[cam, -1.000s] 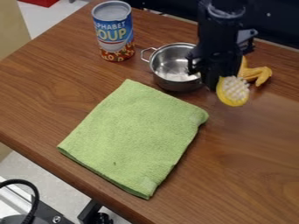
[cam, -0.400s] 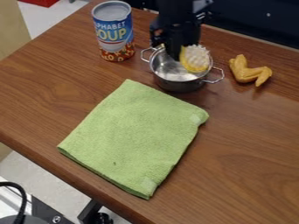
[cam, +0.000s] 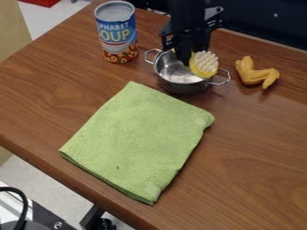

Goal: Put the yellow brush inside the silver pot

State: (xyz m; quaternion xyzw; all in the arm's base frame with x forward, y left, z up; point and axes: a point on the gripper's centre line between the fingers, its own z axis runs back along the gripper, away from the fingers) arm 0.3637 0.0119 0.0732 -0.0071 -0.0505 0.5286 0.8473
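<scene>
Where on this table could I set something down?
In the picture, bare tabletop lies right of the green cloth, below the wing-shaped thing, and left of the cloth, below the soup can. It's crowded at the silver pot, under the gripper and yellow brush.

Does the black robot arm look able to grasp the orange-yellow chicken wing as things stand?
Probably not: its gripper appears to hold the yellow brush with white bristles over the silver metal pot, though the wing lies uncovered on the wooden table.
</scene>
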